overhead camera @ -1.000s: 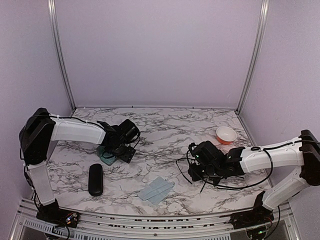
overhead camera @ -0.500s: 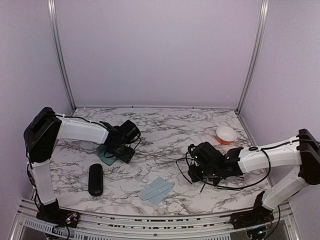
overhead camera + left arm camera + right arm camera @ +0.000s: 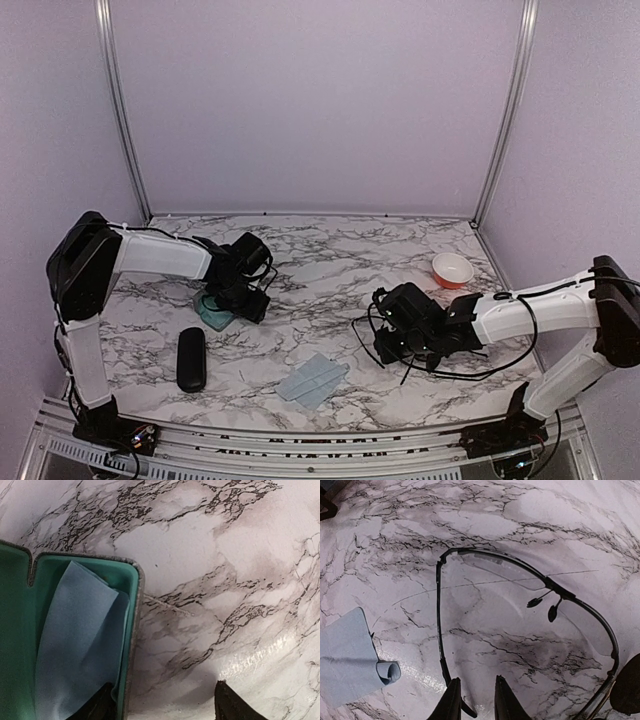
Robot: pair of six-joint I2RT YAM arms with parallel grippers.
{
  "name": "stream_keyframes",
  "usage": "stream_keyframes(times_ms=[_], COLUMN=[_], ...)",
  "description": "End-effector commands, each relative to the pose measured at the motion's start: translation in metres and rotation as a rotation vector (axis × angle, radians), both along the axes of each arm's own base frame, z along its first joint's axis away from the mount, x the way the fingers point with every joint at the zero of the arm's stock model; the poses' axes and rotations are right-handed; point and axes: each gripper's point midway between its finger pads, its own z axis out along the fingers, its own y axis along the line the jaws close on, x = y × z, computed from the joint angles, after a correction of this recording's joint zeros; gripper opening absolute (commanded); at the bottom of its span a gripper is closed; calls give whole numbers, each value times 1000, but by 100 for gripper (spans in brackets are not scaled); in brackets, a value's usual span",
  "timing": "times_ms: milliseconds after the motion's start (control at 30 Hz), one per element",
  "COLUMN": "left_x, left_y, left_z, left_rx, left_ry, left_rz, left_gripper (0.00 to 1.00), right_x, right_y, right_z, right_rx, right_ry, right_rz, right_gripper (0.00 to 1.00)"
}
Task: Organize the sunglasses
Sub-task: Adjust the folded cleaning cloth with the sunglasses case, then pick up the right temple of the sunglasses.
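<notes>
A pair of thin black wire-framed sunglasses (image 3: 555,586) lies open on the marble in front of my right gripper (image 3: 477,702); in the top view it shows as dark wire (image 3: 379,297) at that gripper (image 3: 392,338). One long arm of the sunglasses runs down beside the left finger (image 3: 451,702) and its tip pokes into the narrow gap between the fingers. The jaws stand slightly apart. My left gripper (image 3: 162,707) is open and straddles the right rim of the open grey case (image 3: 137,587): one finger over its green inside, the other over the table.
A blue cloth (image 3: 80,640) lies inside the grey case (image 3: 212,312). A glossy black oval case (image 3: 191,359) sits near the front left. A second blue cloth (image 3: 313,378) lies front centre, also in the right wrist view (image 3: 350,660). An orange-and-white bowl (image 3: 452,268) stands back right.
The left gripper has moved down a little at the grey case and its jaws have narrowed slightly. The right gripper has stayed still by the sunglasses.
</notes>
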Motion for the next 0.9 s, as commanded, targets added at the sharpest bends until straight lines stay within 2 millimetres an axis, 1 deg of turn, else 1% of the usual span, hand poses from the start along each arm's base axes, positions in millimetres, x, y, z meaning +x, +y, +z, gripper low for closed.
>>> stream_keyframes(times_ms=[0,67,133,300,400,500,600,633,667,767,867], left_x=[-17,-14,-8,7,10,9,5,-5,-7,-21,-31], left_y=[12,7,2,-5,-9,-11,-13,-24,-27,-49,-77], left_z=[-18,-7,10,67,99,122,135,139,140,144,141], left_rx=[-41,-74,-104,-172,-223,-261,-283,-292,-294,-317,-362], left_ry=[140,124,89,-24,-79,-117,-139,-144,-151,-164,-163], left_rz=[38,31,28,41,43,41,34,1,-9,-49,-74], left_gripper=[68,68,68,71,73,76,76,75,75,74,72], right_x=[7,7,8,10,13,18,22,23,25,27,28], right_y=[10,9,10,13,14,10,5,1,-3,-18,-31], right_z=[14,13,13,15,23,32,41,44,47,52,52], right_rx=[37,37,39,44,40,17,-11,-25,-40,-85,-107], right_ry=[-30,-29,-31,-33,-58,-91,-123,-138,-152,-181,-186], right_rz=[3,1,1,5,9,9,-1,-7,-17,-48,-65], right_gripper=[23,23,23,23,23,23,24,24,25,27,27])
